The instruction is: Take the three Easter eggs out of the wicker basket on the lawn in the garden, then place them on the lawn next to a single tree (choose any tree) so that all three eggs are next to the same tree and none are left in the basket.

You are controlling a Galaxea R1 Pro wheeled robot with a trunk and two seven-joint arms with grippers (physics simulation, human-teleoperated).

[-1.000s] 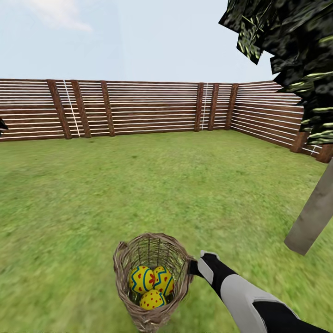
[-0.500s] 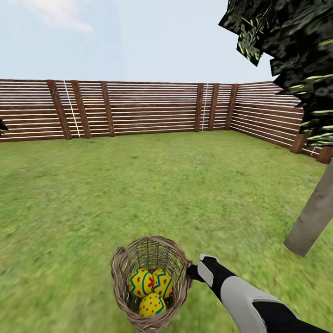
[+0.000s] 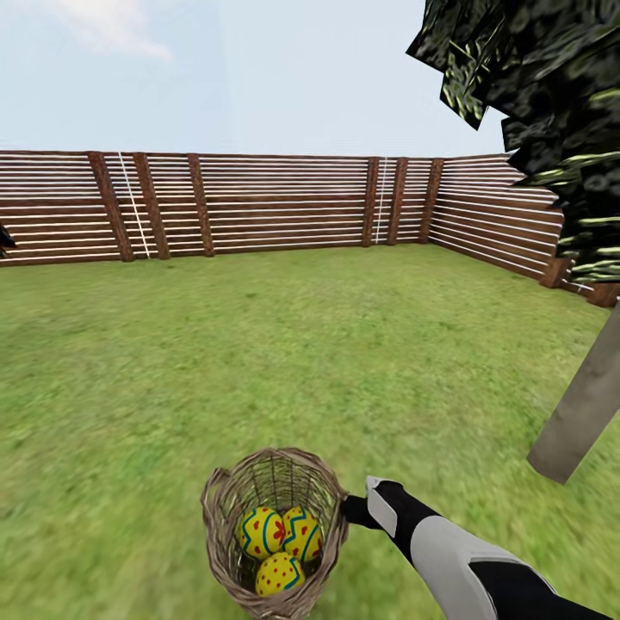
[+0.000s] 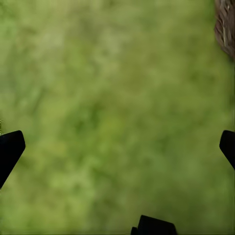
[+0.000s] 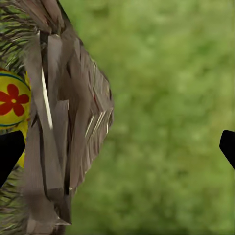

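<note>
The wicker basket (image 3: pixel 215 508) hangs tilted above the lawn (image 3: pixel 301 362) near the lower edge of the head view. Three yellow Easter eggs lie inside it: one (image 3: pixel 261 531), a second (image 3: pixel 301 534) and a third (image 3: pixel 279 574). My right gripper (image 3: pixel 351 508) is at the basket's right rim. In the right wrist view it (image 5: pixel 117 149) stands open, with the basket wall (image 5: pixel 68 127) between its spread fingers and an egg (image 5: pixel 12 100) behind the weave. My left gripper (image 4: pixel 117 147) hangs open over grass, with the basket's edge (image 4: pixel 226 24) at a corner of that view. The tree's pale trunk (image 3: pixel 581 413) rises at the right.
A brown slatted fence (image 3: pixel 258 202) closes off the garden at the back and right. Dark foliage (image 3: pixel 551 103) overhangs the upper right. Open grass stretches between the basket and the trunk.
The basket and my right gripper have shifted slightly down and left in the head view. The fence and trunk have dropped a little too, so the camera moved somewhat.
</note>
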